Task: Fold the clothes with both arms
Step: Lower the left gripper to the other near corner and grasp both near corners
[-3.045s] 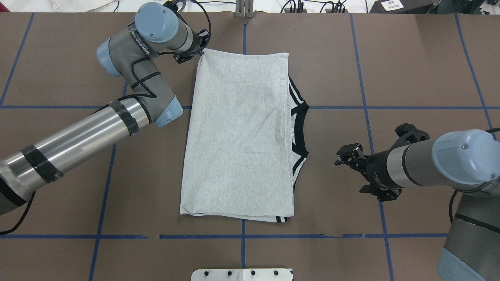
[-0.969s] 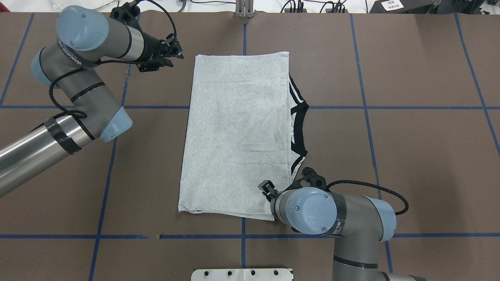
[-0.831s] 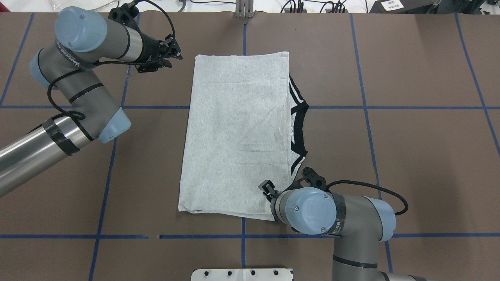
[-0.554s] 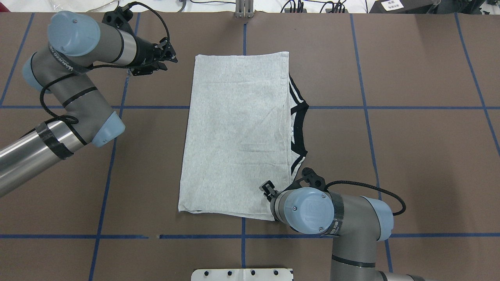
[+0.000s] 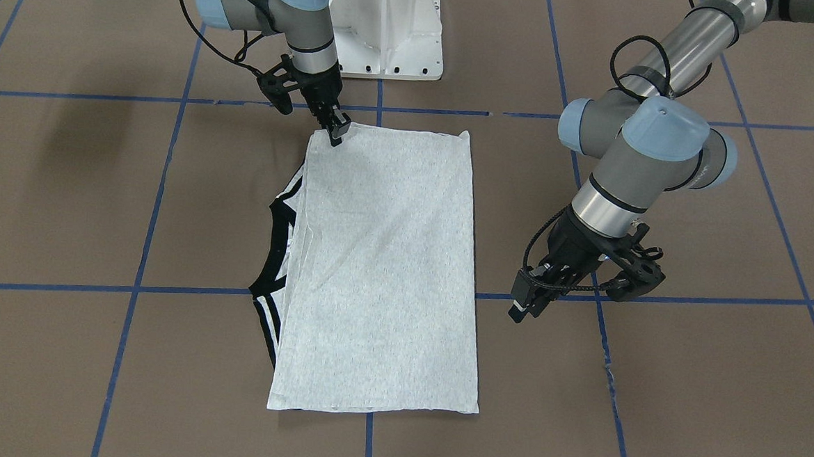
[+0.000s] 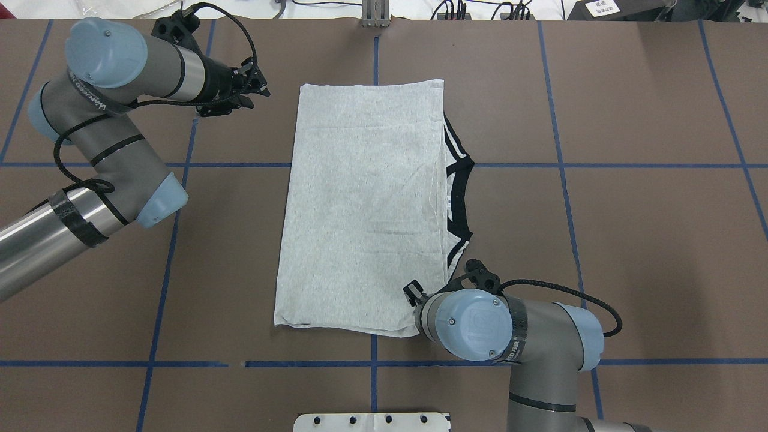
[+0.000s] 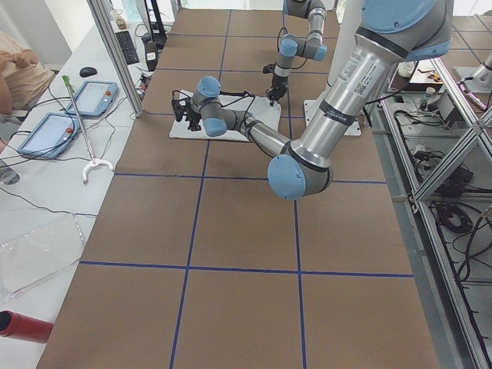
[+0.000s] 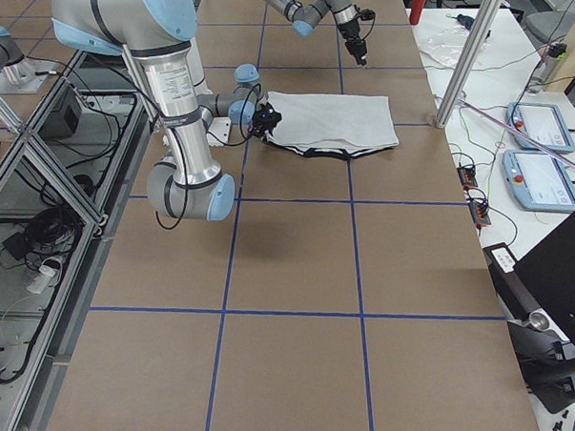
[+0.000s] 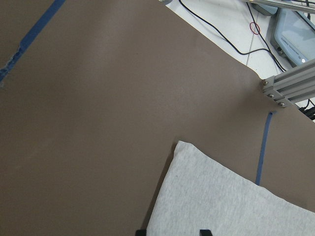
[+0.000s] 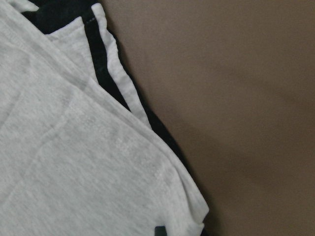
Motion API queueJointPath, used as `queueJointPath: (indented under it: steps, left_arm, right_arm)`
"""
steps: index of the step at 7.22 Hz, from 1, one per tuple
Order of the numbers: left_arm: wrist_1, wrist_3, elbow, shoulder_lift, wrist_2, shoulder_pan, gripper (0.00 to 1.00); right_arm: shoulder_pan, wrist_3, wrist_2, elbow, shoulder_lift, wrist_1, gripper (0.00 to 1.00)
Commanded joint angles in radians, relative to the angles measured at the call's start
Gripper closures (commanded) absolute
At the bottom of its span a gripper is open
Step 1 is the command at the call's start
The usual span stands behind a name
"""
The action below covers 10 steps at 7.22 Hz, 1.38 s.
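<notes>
The T-shirt [image 6: 360,204] lies folded into a long strip, its long axis running away from the robot. My right gripper [image 5: 336,135] touches its near right corner, the cloth stretching ahead; pinching or not, I cannot tell. The left gripper [image 6: 259,90], fingers spread, has backed off the far corner, which now lies to its right.

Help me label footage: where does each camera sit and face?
Front-facing: across the table, facing the robot; left arm on its right, right arm left.
Overhead: behind the robot, looking forward and down; both arms.
Exterior left: table's left end; left arm nearest.
Exterior right: table's right end; right arm nearest.
Left wrist: down at a T-shirt corner; left tool tips.
Right wrist: close on its striped corner.
Shared: front-facing and overhead show both arms.
</notes>
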Motion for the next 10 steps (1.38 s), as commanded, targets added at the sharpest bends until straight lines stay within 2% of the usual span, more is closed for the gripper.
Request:
queueJointPath:
  steps: [1,2,3,4,5,6,7,8,10]
  left_arm:
    - [0.008,-0.001,-0.014,0.008,0.000,0.000,0.54]
    - [0.017,-0.010,-0.096,0.063,-0.002,0.001,0.54]
    - [0.088,-0.016,-0.216,0.115,-0.002,0.018,0.53]
    - [0.145,-0.071,-0.320,0.167,0.003,0.076,0.53]
    - [0.149,-0.163,-0.396,0.219,0.043,0.167,0.53]
    - [0.167,-0.262,-0.466,0.276,0.142,0.311,0.53]
    - [0.230,-0.318,-0.476,0.281,0.214,0.425,0.51]
    - [0.312,-0.349,-0.482,0.281,0.256,0.507,0.46]
    - [0.337,-0.395,-0.482,0.289,0.293,0.587,0.42]
  right_arm:
    - [0.003,0.002,-0.011,0.016,0.001,-0.005,1.00]
    - [0.015,-0.001,-0.002,0.063,-0.013,-0.010,1.00]
    - [0.012,-0.002,0.000,0.126,-0.063,-0.010,1.00]
    - [0.014,-0.002,0.001,0.134,-0.073,-0.010,1.00]
    - [0.014,-0.007,0.012,0.135,-0.073,-0.011,1.00]
    - [0.015,-0.008,0.051,0.135,-0.074,-0.011,1.00]
    - [0.015,-0.008,0.053,0.135,-0.076,-0.010,1.00]
    - [0.015,-0.010,0.053,0.134,-0.076,-0.010,1.00]
    - [0.014,-0.010,0.053,0.134,-0.074,-0.011,1.00]
